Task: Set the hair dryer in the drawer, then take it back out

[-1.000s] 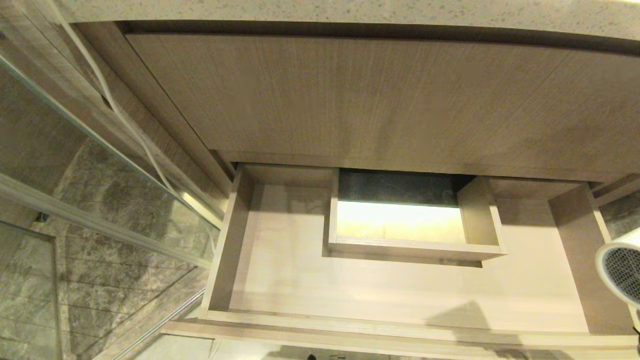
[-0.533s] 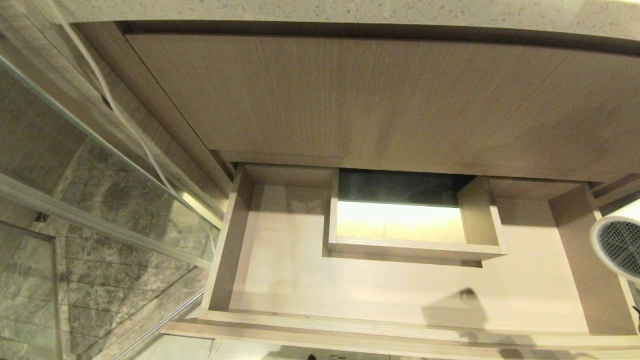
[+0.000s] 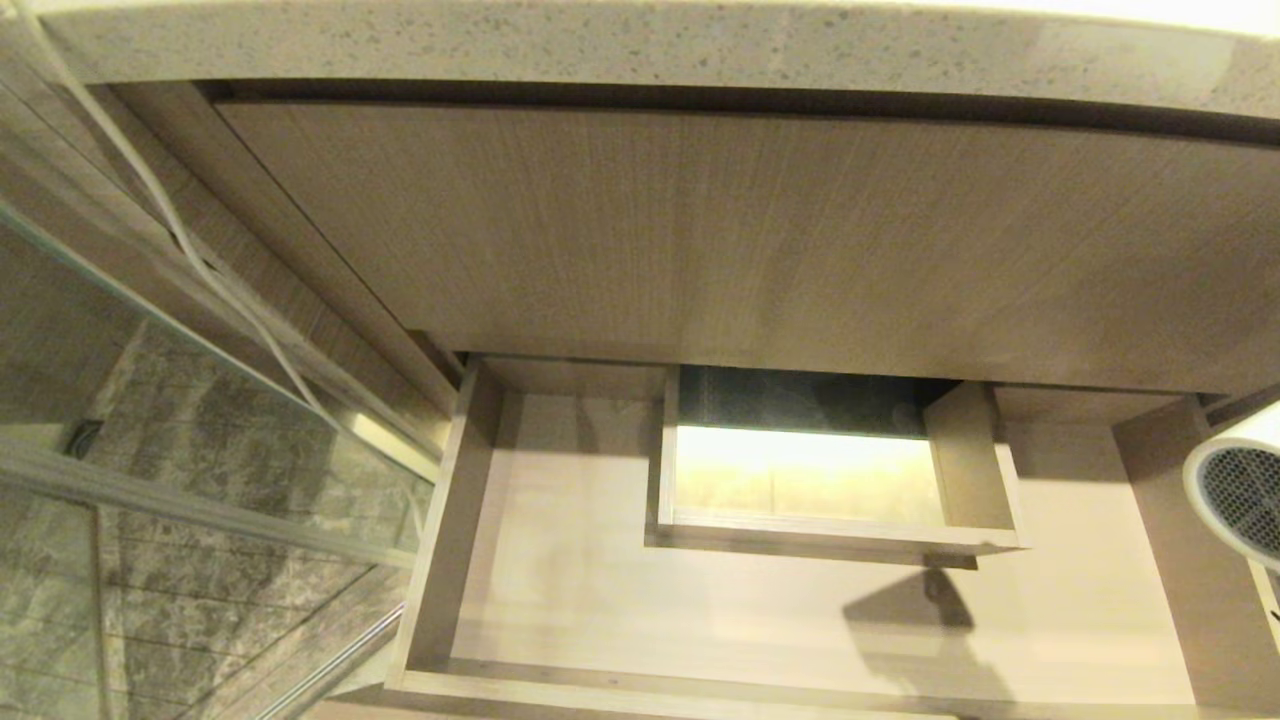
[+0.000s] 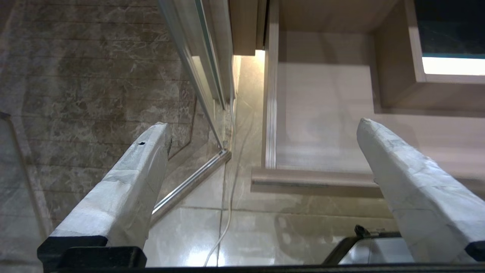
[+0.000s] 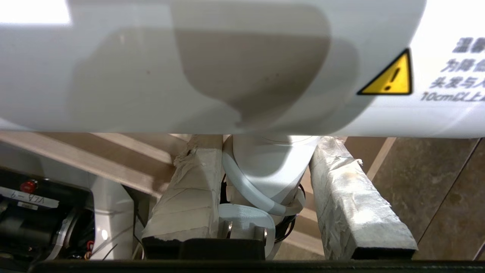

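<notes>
The hair dryer (image 5: pixel 212 68) is seen held in the right gripper (image 5: pixel 271 178), whose taped fingers (image 5: pixel 189 197) are closed on its handle, with the bundled white cord (image 5: pixel 250 189) pinched in alongside. In the head view the hair dryer (image 3: pixel 1235 485) shows only at the right edge, grille toward the camera, level with the right wall of the open drawer (image 3: pixel 445 560) and not yet over its floor. The barrel is round, smooth white plastic with a glossy look, and a yellow warning triangle with printed text is carried on it; the grille is dark fine mesh. It is judged light and rigid but slippery on the barrel, so the handle is the sounder place to be gripped; the cord is soft and may snag or slide. The drawer is wide and shallow, wood-grain outside, pale and matt inside, with a boxed rectangular cut-out (image 3: pixel 830 535) at the back middle. A tall wood-grain panel (image 3: pixel 720 230) stands above it under a speckled stone counter edge (image 3: pixel 620 45). Glass and marbled tile (image 3: pixel 180 560) are noted on the left. The left gripper (image 4: pixel 261 125) is parked to the drawer's left above the floor, fingers (image 4: pixel 125 182) spread wide and empty.
</notes>
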Robot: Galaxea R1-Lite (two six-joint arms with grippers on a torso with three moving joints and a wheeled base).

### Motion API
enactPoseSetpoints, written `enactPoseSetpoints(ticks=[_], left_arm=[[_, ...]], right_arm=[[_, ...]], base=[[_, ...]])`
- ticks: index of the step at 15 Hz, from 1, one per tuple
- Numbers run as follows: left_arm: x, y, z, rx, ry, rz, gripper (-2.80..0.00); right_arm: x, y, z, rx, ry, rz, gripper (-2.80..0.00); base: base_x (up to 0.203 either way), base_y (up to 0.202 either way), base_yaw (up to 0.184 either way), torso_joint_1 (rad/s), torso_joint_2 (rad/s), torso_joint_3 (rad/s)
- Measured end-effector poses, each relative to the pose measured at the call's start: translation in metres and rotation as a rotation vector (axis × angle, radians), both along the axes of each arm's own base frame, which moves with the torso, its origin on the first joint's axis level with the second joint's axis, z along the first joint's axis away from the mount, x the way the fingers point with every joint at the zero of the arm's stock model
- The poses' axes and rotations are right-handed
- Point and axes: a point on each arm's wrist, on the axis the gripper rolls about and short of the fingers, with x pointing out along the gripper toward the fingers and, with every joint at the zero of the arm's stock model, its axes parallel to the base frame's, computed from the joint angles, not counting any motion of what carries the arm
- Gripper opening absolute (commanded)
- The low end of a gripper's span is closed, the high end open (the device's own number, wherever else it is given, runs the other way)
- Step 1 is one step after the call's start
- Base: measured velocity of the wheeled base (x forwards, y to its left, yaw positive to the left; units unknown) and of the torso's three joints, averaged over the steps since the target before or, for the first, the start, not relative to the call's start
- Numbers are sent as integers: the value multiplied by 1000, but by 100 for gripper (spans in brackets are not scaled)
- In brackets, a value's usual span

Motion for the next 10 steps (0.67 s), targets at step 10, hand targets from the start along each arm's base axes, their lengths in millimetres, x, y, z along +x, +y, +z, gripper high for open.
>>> enactPoseSetpoints(ticks=[10], left_arm=[[0, 0, 0, 0, 0, 0, 0]], right_arm=[[-7, 0, -4, -12, 29, 5, -280]], base=[[0, 0, 0, 45, -6, 38]])
